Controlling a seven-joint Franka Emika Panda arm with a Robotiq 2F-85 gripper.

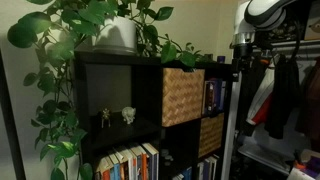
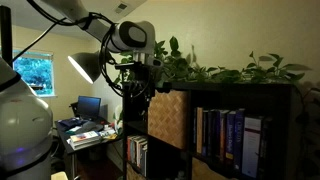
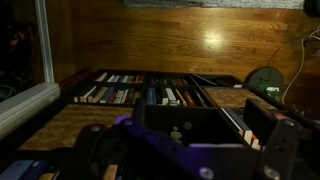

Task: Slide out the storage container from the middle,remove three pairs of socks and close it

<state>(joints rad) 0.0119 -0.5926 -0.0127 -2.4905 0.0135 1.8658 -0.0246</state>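
Claw (image 3: pixel 185 132) stands spread wide and empty in the wrist view, clear of the shelf (image 1: pixel 120 62). In both exterior views the storage container (image 1: pixel 183 96) sits in its middle cube, not yet drawn out. Its flat woven front offers little purchase, so the fingers may slip, or an off-centre pull may jam it askew; trailing plant (image 1: pixel 100 20) stems could snag the arm.

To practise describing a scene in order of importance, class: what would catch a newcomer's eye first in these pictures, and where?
The leafy trailing plant sprawls across the top of the dark cube shelf. Below it, the light tan wicker storage container fills a middle cubby, bright against the dark frame. In an exterior view the white robot arm hangs near the shelf's upper corner.
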